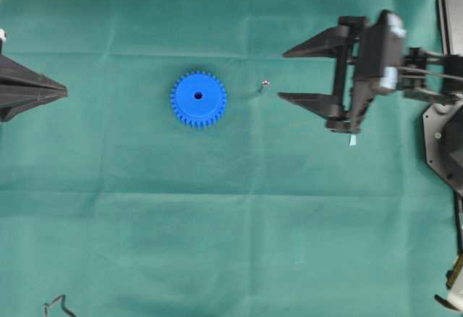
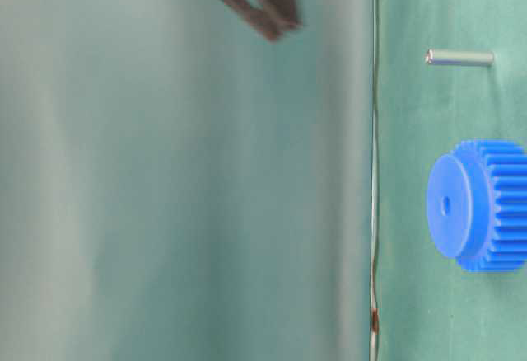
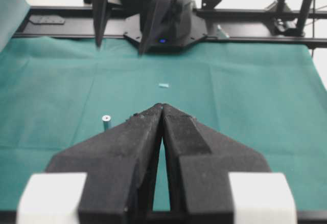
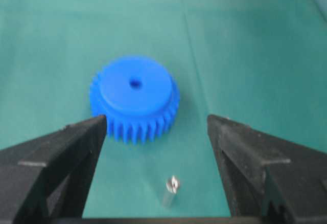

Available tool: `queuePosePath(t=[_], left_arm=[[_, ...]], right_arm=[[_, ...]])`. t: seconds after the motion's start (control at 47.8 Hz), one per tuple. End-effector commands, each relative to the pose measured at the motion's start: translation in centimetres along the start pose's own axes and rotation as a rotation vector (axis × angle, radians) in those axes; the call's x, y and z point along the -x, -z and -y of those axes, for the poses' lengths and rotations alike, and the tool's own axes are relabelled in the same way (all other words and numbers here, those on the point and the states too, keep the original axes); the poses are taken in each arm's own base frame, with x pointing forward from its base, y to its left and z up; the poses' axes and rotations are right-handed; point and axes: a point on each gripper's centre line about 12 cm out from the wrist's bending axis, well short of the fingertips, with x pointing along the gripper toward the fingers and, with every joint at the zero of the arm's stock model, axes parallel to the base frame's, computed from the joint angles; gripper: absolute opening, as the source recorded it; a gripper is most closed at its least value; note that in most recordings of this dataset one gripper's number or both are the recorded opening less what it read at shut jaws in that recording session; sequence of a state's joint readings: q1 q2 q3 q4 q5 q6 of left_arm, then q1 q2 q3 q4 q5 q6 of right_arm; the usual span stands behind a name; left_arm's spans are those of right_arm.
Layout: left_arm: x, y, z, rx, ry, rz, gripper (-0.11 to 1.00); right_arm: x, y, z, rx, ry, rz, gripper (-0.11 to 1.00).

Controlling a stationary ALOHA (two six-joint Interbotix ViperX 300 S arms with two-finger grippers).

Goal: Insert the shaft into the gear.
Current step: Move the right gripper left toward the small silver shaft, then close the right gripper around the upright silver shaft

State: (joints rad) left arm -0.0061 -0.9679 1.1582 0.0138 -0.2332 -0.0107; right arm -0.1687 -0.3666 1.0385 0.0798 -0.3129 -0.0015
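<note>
Right pincer: the black two-fingered right gripper (image 1: 283, 75) hangs over the green cloth (image 1: 231, 244) with its jaws spread wide, nothing between them; its tips point toward the gear.
Left pincer: the black left gripper (image 3: 162, 106) has its two fingers pressed together, nothing in them; in the overhead view its tip (image 1: 64, 91) sits at the cloth's left edge, well apart from both parts.
Shaft: the tiny silvery-grey metal pin (image 1: 264, 85) stands upright on the cloth, long axis vertical, shiny round end up, between the gear and the right gripper, touching neither.
Gear: the bright blue toothed plastic wheel (image 1: 198, 98) lies flat, its small centre hole facing up and open.
Overhead view: the shaft is little more than a bright dot.
Table-level view: the shaft's (image 2: 459, 58) full length shows, standing beside the gear (image 2: 482, 205).
Right wrist view: the shaft (image 4: 171, 191) stands between the open fingers, nearer than the gear (image 4: 134, 98).
Left wrist view: the shaft (image 3: 106, 122) stands upright; a small pale-blue scrap (image 3: 163, 85) lies beyond it.
</note>
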Motion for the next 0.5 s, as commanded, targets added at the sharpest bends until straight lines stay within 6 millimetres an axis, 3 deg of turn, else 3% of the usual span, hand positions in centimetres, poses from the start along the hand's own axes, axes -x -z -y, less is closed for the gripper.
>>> queuePosePath(t=[0.0,0.251,0.481], left_arm=[[-0.3,-0.9,0.0,-0.004,0.002,0.021,0.00],[-0.3,-0.9,0.0,-0.004,0.002,0.020,0.00],[-0.3,-0.8,0.0,-0.006,0.002,0.014,0.00]], right_arm=[[-1.3,0.0,0.2,-0.014,0.012,0.014,0.84],[-4.1,3.0,0.9,-0.040,0.045,-0.070,0.84],[-5.2,5.4,1.8,-0.075,0.086,-0.145,0.83]])
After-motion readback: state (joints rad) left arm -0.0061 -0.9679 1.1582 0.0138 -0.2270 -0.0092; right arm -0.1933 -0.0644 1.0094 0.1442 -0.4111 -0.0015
